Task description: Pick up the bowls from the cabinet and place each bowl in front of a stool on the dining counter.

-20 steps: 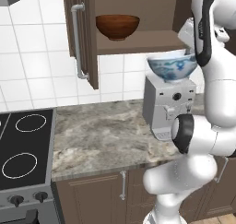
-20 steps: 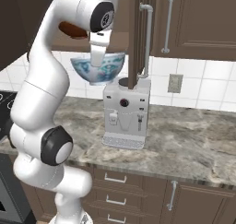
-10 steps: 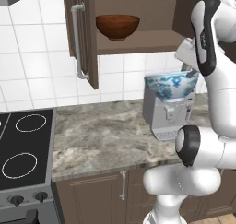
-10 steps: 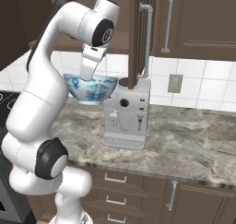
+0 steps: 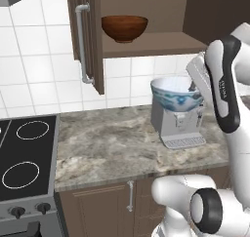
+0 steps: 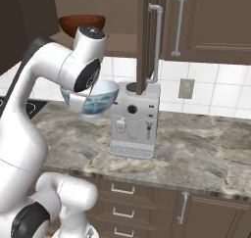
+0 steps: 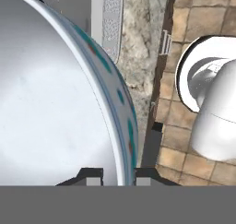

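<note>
My gripper [image 7: 117,174] is shut on the rim of the white bowl with the blue-green pattern [image 5: 176,95] [image 6: 98,99], which hangs upright in front of the coffee machine, below the cabinet shelf. In the hand view its pale inside [image 7: 50,103] spreads across the left, with the rim pinched between my fingertips [image 7: 92,174]. The brown wooden bowl [image 5: 124,27] [image 6: 81,22] rests on the shelf of the cabinet [image 5: 151,45], whose door [image 5: 90,36] [image 6: 147,36] stands open. The stool and the dining counter are out of view.
A grey coffee machine [image 5: 178,126] [image 6: 133,124] stands on the stone worktop [image 5: 107,143] behind and to the right of the held bowl. A black stove [image 5: 24,158] lies at the left. The open door's edge with its bar handle [image 6: 157,41] hangs above the machine.
The arm has carried the patterned bowl a little lower, so it now hangs level with the coffee machine's top. The brown bowl has not moved.
</note>
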